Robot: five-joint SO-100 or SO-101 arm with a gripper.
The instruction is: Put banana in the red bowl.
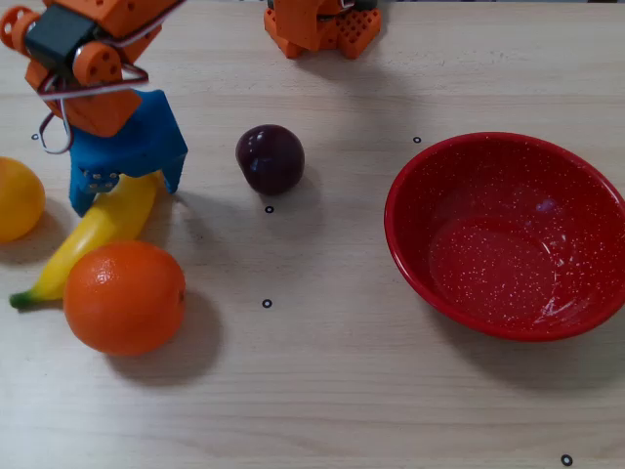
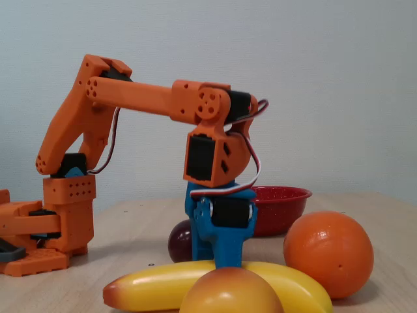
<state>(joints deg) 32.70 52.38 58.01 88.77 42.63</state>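
The jaws [image 1: 127, 186] straddle the banana's [image 1: 93, 234] upper end, whether clamped I cannot tell, well apart from the red bowl [image 1: 410, 249].

One banana [image 1: 93, 237], one orange [image 1: 124, 297], one dark plum-like fruit [image 1: 270, 158], and one yellow-orange round fruit [image 1: 18, 199], cut off at the overhead view's left edge, so perhaps a peach. One red bowl [image 1: 408, 256]. One arm with one blue pincer [image 1: 125, 174].
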